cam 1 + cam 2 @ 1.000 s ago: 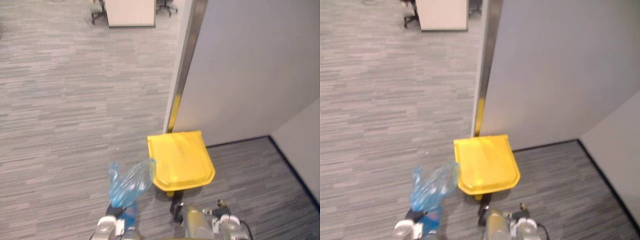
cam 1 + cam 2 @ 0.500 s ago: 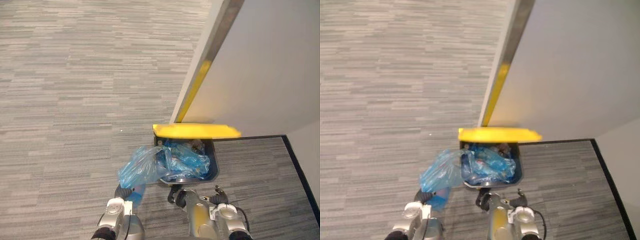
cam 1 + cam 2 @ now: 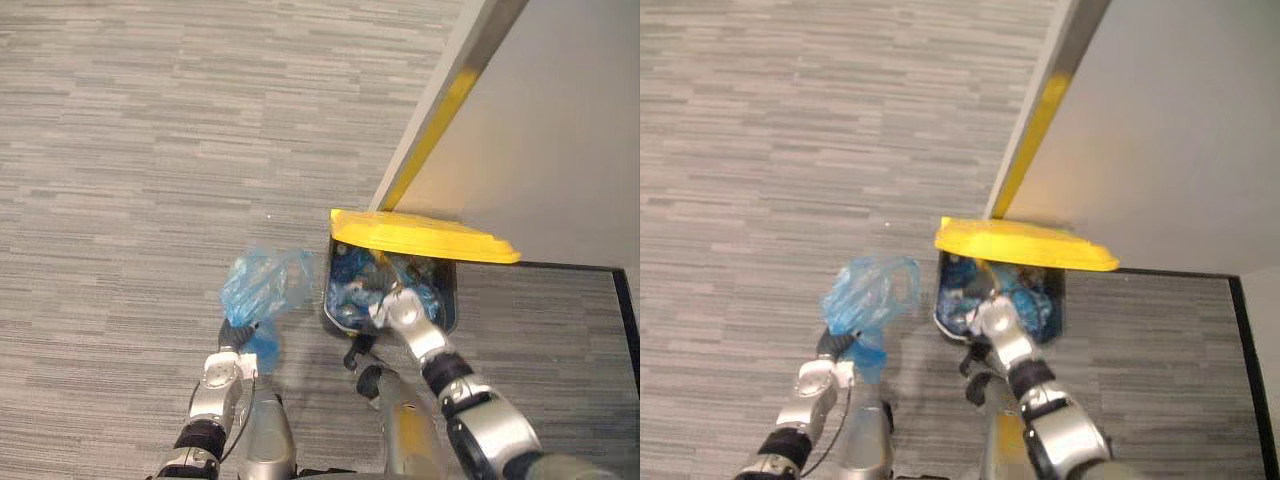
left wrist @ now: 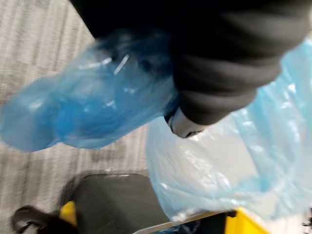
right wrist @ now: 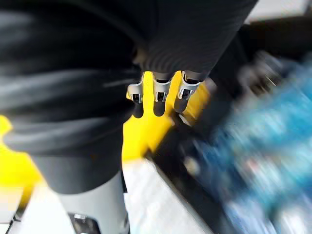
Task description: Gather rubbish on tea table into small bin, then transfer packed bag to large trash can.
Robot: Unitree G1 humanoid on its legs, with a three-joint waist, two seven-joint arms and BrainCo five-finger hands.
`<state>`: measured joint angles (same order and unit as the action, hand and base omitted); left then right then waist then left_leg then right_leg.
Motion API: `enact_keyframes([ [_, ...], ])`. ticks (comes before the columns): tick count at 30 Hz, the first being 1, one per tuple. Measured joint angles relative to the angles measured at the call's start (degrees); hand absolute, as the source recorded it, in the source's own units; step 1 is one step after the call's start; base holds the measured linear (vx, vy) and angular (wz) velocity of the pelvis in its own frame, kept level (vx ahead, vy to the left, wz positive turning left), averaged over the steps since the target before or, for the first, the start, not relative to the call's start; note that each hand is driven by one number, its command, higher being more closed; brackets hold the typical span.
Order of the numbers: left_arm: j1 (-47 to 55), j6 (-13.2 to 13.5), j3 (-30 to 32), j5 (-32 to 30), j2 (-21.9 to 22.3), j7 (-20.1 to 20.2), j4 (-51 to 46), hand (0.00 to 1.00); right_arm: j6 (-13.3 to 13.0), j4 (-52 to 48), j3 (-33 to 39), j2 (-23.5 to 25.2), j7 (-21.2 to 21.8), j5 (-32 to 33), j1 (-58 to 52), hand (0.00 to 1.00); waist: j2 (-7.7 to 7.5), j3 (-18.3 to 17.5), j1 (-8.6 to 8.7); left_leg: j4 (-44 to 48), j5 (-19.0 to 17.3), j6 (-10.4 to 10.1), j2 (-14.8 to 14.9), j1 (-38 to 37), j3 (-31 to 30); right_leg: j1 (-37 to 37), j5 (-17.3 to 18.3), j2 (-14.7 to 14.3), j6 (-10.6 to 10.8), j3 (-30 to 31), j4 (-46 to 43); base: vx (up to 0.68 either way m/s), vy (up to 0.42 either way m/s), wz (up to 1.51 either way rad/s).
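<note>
The left hand [image 3: 222, 372] is closed round the bunched neck of a translucent blue plastic rubbish bag [image 3: 262, 288], held clear of the floor just beside the dark grey bin [image 3: 328, 292]. The bin's yellow lid [image 3: 420, 236] is tipped up, with other blue bags [image 3: 352, 285] inside. The right hand [image 3: 400, 312] sits over the bin's mouth; it is open and empty. The bag looks light, soft and slippery, and is best gripped at the gathered neck, since thin film may tear elsewhere.

The bag [image 3: 262, 285] is just left of the trash can [image 3: 446, 298], wall [image 3: 560, 120] behind it.
</note>
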<state>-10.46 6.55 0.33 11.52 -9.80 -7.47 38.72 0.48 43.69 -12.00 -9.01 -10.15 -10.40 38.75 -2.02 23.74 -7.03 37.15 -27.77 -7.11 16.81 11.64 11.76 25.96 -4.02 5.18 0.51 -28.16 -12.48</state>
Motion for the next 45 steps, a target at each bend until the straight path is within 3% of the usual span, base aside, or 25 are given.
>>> enact_keyframes([
  [5, 0.3, 0.5, -3.0, 2.2, -0.8, 0.4, -4.1, 1.00, 0.2, 3.2, 1.3, -4.9, -1.3, 3.8, 8.0, 0.00, -0.22, 1.7, 0.00, -0.1, 0.3, -0.6, 0.6, 0.4, -0.2, 0.4, -0.7, -1.4, -0.4, 0.1, 0.2, 0.00, -0.015, -0.07],
  [13, 2.2, 1.8, -8.9, 6.8, -3.8, 3.3, -16.1, 1.00, 0.6, 5.4, 1.9, -11.5, -1.9, 7.3, 17.9, 0.00, -1.32, 3.2, 0.17, 0.2, 0.7, -1.4, -0.3, 0.1, 0.0, 1.0, -1.0, -0.8, -0.4, 1.4, -1.1, -0.02, 0.018, -0.03],
  [23, 3.2, 2.1, -15.1, 10.9, -5.1, 5.8, -28.7, 1.00, 0.8, 6.8, 1.9, -13.8, -1.2, 8.7, 18.7, 0.00, -1.35, 3.3, 0.31, 1.9, -0.3, -1.4, 0.5, 0.3, -0.3, 0.9, -1.3, -0.9, -0.2, 1.8, -1.7, -0.04, 0.006, -0.02],
  [27, 1.4, 2.3, -22.5, 11.6, -4.6, 6.7, -36.7, 1.00, 0.9, 6.8, 1.6, -14.1, -0.8, 8.7, 18.7, 0.00, -1.35, 3.3, 0.51, 2.1, -0.4, -1.4, 0.6, 0.3, -0.5, 0.8, -1.3, -0.9, -0.2, 1.8, -1.8, -0.03, 0.003, 0.01],
  [31, -3.9, 4.2, -28.5, 11.6, -1.2, 6.6, -41.6, 1.00, 1.2, 7.4, 1.0, -14.1, -0.1, 8.7, 19.9, 0.00, -1.33, 3.3, 0.89, 3.1, -0.5, -1.4, 1.1, 0.2, -0.8, 0.2, -1.5, -1.2, 0.2, 1.8, -1.8, -0.03, 0.003, 0.00],
  [40, -7.7, 4.8, -32.8, 9.2, 0.2, 4.5, -41.9, 1.00, 0.8, 7.2, 0.2, -14.3, 0.0, 9.3, 23.9, 0.00, -1.34, 3.3, 1.24, 3.9, -0.8, -1.5, 1.7, 0.6, 0.0, 0.1, -4.0, -2.8, 3.0, 3.1, 1.1, -0.06, -0.009, -0.09],
  [45, -15.9, 4.5, -33.3, 5.8, 2.0, 3.0, -33.8, 1.00, -0.1, 6.1, 0.2, -15.7, -0.1, 9.3, 23.8, 0.00, -1.59, 3.4, 2.60, 5.3, -0.7, -1.4, 2.1, 4.5, -2.4, 0.0, -3.9, -6.2, 3.2, 4.9, 7.0, -0.05, -0.061, 0.06],
])
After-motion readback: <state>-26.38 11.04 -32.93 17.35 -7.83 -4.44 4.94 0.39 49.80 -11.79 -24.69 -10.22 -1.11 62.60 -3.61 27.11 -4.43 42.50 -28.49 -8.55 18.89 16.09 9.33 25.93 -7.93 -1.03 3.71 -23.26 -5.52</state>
